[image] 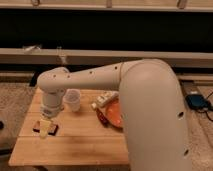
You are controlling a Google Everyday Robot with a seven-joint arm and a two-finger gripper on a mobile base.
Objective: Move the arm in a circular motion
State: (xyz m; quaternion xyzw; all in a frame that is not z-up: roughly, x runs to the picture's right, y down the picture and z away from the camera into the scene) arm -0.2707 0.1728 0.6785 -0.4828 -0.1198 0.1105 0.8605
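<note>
The arm (145,95) is a thick cream-white tube that rises from the lower right, bends at a rounded elbow and reaches left across the wooden table (75,142). Small dark holes dot its surface. Its wrist turns down at the left, and the open gripper (45,129) hangs well above a dark flat object with a pale yellowish object on it near the table's left edge.
A white cup (73,99) stands just right of the wrist. An orange plate (114,116) with a white item (105,99) and a red item (102,118) beside it lies partly behind the arm. A dark device (198,101) sits on the carpet at right. A long ledge runs behind.
</note>
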